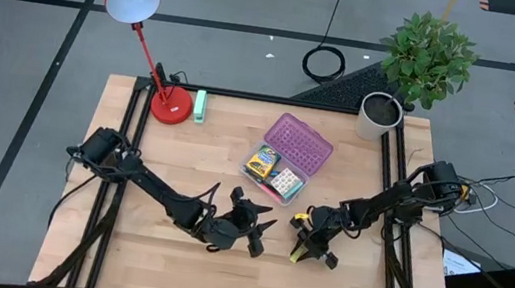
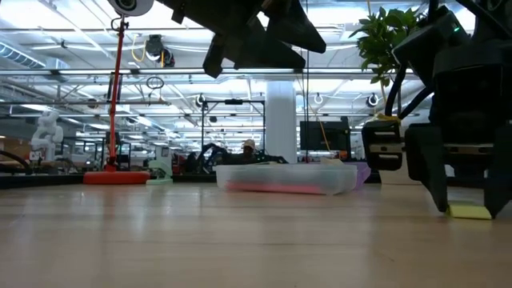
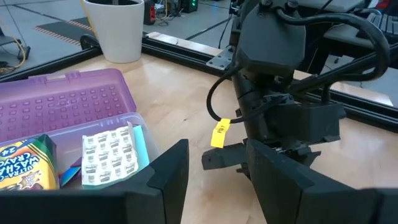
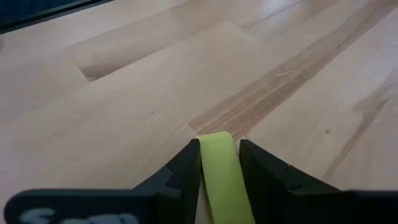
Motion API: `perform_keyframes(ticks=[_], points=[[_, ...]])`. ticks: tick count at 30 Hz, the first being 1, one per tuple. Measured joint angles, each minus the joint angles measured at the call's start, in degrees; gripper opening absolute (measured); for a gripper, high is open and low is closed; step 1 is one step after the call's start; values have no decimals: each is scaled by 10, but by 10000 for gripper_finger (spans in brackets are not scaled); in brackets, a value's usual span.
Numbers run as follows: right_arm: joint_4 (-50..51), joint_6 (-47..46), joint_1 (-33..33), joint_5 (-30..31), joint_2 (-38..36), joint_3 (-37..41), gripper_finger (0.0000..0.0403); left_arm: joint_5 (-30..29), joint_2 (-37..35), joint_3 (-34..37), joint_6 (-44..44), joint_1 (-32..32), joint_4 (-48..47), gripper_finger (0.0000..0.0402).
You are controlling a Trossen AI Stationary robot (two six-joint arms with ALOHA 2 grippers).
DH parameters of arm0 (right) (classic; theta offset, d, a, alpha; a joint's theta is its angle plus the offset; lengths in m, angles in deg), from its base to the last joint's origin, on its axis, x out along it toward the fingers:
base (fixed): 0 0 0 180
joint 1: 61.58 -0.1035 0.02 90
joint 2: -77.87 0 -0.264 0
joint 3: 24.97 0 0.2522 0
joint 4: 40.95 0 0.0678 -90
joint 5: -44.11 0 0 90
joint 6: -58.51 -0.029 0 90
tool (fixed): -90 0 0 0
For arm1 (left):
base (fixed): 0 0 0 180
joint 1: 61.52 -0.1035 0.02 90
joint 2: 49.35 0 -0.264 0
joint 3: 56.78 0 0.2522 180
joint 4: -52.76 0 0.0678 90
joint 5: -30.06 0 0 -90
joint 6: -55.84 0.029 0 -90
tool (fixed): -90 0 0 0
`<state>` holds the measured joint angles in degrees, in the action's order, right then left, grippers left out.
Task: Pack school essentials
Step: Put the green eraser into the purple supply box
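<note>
I see the open case (image 1: 286, 158) at frame centre with the crayon box (image 1: 261, 161) inside, lamp (image 1: 171, 105) upper left, plant pot (image 1: 379, 116) upper right, eraser (image 1: 296, 255) lower right of the case.

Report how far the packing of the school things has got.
Done: the crayon box and the patterned pack lie in the clear case. In hand: the right gripper is down on the table with its fingers closed around a flat yellow piece. The left gripper hangs open and empty beside it. Left: the yellow piece is not in the case, whose purple lid is open.
</note>
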<state>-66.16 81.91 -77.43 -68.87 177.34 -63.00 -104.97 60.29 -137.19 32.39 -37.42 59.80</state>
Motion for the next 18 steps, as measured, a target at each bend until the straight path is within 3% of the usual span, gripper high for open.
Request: perform_keyframes(ticks=[9, 18], points=[[26, -46, 1, 20, -46, 2, 100, 0, 0, 0, -6, 8, 0, 163], [73, -122, 3, 10, -117, 2, 100, 1, 0, 0, 64, 8, 4, 163]])
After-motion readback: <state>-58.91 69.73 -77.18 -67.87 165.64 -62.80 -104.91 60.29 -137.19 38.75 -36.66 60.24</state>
